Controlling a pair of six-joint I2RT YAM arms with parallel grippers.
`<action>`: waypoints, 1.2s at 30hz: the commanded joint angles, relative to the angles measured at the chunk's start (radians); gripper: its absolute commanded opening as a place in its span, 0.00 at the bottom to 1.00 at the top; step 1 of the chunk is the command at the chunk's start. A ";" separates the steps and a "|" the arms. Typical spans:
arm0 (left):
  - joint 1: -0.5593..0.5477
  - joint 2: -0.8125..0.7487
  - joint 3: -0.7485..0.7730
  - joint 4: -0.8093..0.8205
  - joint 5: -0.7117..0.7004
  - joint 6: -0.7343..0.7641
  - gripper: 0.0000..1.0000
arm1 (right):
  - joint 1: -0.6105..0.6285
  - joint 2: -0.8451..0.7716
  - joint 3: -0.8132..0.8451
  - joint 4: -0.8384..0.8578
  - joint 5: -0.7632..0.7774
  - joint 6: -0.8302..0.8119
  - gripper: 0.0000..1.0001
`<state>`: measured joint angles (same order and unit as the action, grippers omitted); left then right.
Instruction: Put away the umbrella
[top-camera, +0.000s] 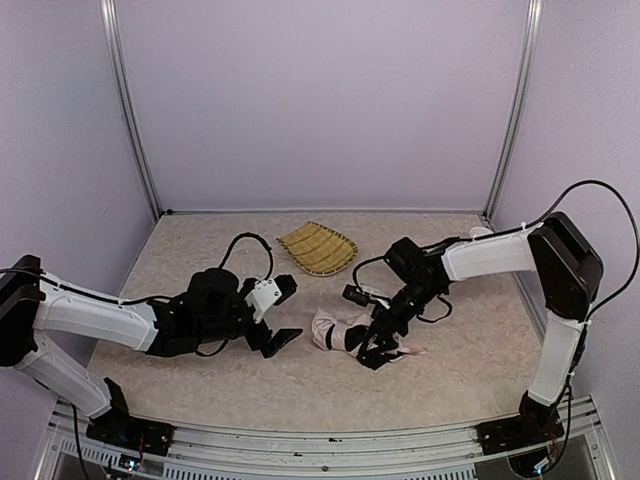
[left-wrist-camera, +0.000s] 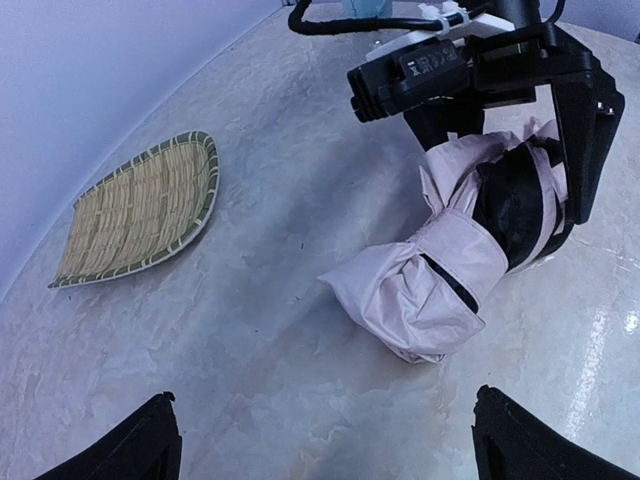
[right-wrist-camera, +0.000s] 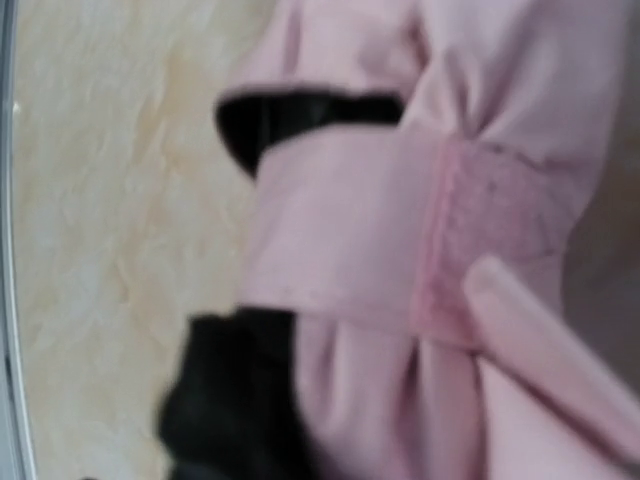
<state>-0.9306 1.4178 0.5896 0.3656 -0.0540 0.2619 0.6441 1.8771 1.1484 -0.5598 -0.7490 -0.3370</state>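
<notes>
You have one umbrella (left-wrist-camera: 440, 280), one woven tray (left-wrist-camera: 140, 215) and two hands over the worktop (top-camera: 460, 385). The umbrella lies folded a little right of the middle, nearer than the tray and well apart from it. Your left hand (top-camera: 272, 342) hangs just left of it, fingers spread wide, holding nothing. Your right hand (top-camera: 372, 352) stands astride the umbrella's right end; whether its fingers press the fabric, I cannot tell. The tray lies close to the far edge. Bare worktop is open along the near edge and at the left.
</notes>
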 joint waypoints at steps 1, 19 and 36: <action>0.007 0.035 0.010 0.034 0.034 -0.020 0.99 | 0.049 -0.045 -0.068 0.107 0.032 0.085 0.92; -0.001 0.147 0.116 0.113 0.226 -0.069 0.83 | 0.324 -0.197 -0.369 0.569 0.770 -0.010 0.29; -0.057 0.185 0.208 0.053 0.341 -0.012 0.57 | 0.361 -0.398 -0.436 0.667 0.452 -0.192 0.13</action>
<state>-0.9890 1.5829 0.7372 0.4427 0.2459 0.2356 1.0077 1.5520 0.6586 0.1257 -0.0837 -0.5163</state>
